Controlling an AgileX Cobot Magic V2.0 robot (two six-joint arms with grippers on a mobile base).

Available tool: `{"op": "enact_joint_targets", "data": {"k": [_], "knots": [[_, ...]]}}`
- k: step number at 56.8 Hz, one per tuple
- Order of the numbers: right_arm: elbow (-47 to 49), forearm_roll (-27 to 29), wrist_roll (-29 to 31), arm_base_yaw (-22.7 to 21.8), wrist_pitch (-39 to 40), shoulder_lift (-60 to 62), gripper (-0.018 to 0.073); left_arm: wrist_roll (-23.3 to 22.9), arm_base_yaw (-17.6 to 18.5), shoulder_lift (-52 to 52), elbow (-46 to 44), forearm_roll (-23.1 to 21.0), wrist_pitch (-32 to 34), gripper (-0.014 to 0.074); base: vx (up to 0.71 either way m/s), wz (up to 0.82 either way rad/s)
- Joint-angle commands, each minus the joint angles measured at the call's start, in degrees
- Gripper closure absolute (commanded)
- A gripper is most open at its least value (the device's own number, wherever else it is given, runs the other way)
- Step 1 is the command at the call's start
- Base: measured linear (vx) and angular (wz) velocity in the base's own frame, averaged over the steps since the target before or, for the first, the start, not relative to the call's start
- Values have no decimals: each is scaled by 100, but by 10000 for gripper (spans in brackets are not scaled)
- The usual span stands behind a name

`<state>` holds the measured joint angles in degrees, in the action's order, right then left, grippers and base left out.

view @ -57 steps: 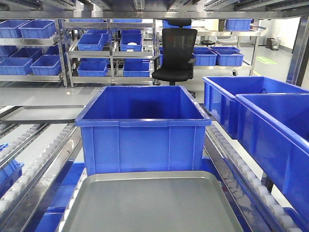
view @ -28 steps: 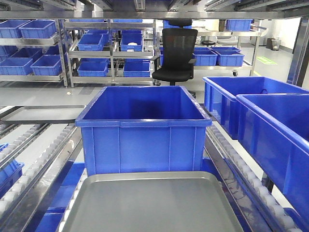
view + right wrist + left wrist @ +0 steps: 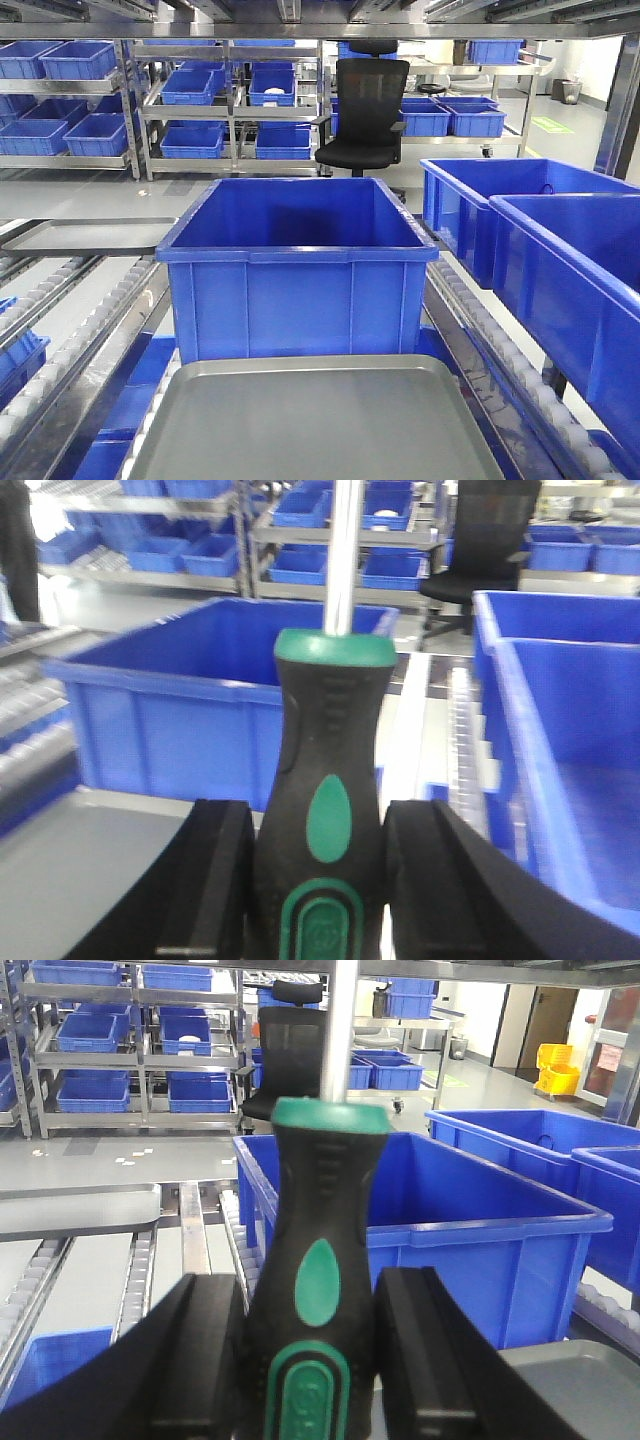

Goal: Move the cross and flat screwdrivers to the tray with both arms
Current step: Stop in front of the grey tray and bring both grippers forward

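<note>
Both end effectors, left (image 3: pixel 310 1360) and right (image 3: pixel 318 880), clamp screwdrivers (image 3: pixel 312 1260) (image 3: pixel 328 770) shaft-up; grey tray (image 3: pixel 70 870) lower-left of right, (image 3: pixel 575 1380) lower-right of left.

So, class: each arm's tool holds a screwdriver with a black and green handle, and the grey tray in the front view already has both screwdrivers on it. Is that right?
Not quite. In the exterior front-facing view the grey tray has no screwdrivers on it. The rest stands: the left tool grips one black and green screwdriver and the right tool grips the other screwdriver, as the wrist views show.

Front view looked level over the grey tray (image 3: pixel 316 420) toward shelving; wrist views sat close behind each tool, sharing the blue bin (image 3: pixel 298 262).
</note>
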<state>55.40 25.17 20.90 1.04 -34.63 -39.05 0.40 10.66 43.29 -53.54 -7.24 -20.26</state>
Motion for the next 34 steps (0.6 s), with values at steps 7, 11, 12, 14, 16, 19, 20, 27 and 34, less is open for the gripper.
{"op": "enact_joint_targets", "data": {"k": [7, 11, 12, 14, 16, 19, 20, 27, 34], "knots": [[175, 660, 30, 4, 375, -162, 567, -40, 25, -3, -167, -324, 277, 594, 0, 0], [175, 1056, 149, 4, 19, -465, 567, 20, 30, 199, -167, -816, -26, 594, 0, 0], [175, 1199, 230, 4, -86, -570, 567, 62, 31, 255, -167, -960, -76, 594, 0, 0], [175, 1426, 397, 4, -233, -763, 567, 199, 31, 425, -167, -1196, -204, 594, 0, 0], [175, 1635, 595, 4, -354, -991, 567, 381, 31, 611, -167, -1458, -297, 594, 0, 0], [175, 1964, 951, 4, -476, -1359, 567, 752, 43, 942, -167, -2004, -416, 594, 0, 0], [175, 2106, 1041, 4, -498, -1454, 567, 853, 56, 1074, -167, -2228, -440, 594, 0, 0], [181, 2831, 1645, 151, -495, -2338, 567, 1690, 400, 1988, -167, -3322, -417, 594, 0, 0], [294, 2829, 1657, 781, -132, -3230, 567, 1944, 873, 2955, -207, -3838, -125, 594, 0, 0]]}}
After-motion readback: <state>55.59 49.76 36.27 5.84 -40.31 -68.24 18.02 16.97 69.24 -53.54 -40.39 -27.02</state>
